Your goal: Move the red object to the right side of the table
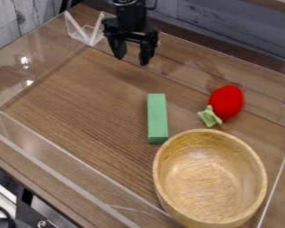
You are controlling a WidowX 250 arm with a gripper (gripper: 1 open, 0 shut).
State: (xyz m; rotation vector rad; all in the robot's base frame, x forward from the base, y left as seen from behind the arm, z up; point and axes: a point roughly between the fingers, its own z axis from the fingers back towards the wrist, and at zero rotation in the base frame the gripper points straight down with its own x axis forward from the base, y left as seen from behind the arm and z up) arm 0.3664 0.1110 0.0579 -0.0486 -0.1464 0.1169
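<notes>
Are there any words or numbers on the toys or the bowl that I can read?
None. The red toy fruit, the green block, the wooden bowl, the table and the gripper show no readable words, labels or numbers in this view.

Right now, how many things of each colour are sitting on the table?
Red: 1, the toy fruit
Green: 1, the flat block
Light wood: 1, the bowl
Total: 3
</notes>
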